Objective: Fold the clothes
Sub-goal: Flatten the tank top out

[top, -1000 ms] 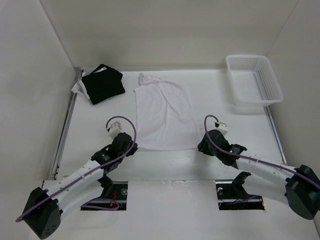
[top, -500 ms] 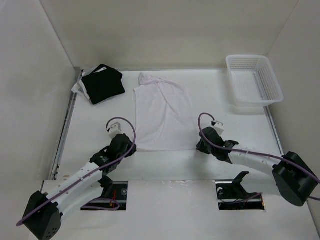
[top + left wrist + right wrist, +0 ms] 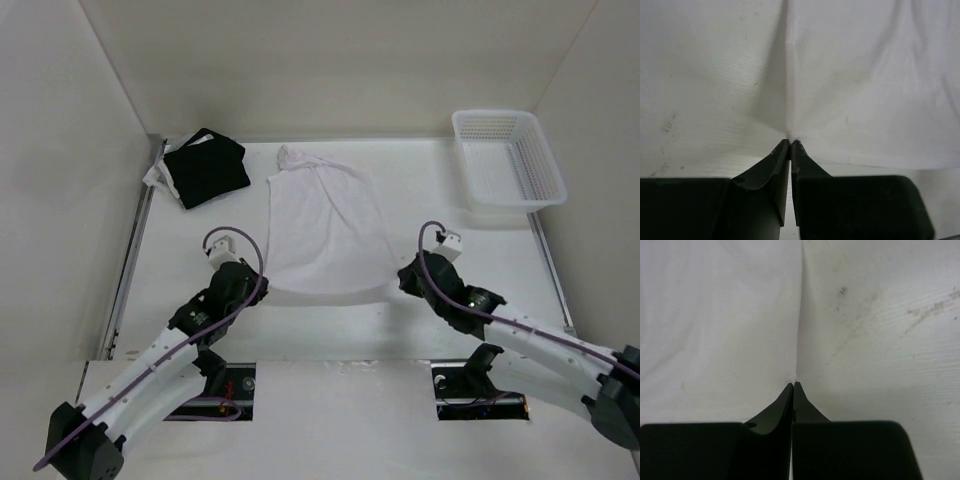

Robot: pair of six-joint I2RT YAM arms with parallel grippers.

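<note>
worktop [image 3: 430, 200]: white top [image 3: 325, 225] spread at its middle, collar toward far edge | step: we have the first fold in hand | left gripper [image 3: 790, 142], right gripper [image 3: 794, 385]: each pinching a near hem corner | next: we'd lift both evenly, carry hem to collar

Open lanes, quick rundown: there's a wide bare strip of white surface [image 3: 450, 215] between the thin white fabric garment [image 3: 325, 220] spread in the middle and the white plastic mesh basket [image 3: 507, 160] in the far right corner, so that's easy passing. The far left is tighter, since the folded black garment with white trim [image 3: 205, 167] sits near the white one with only a narrow gap. Plain walls box in the left, far and right sides. The left end effector [image 3: 790, 142] and right end effector [image 3: 793, 385] each pinch a near corner, so the raised hem stretches between them and blocks that stretch.
</note>
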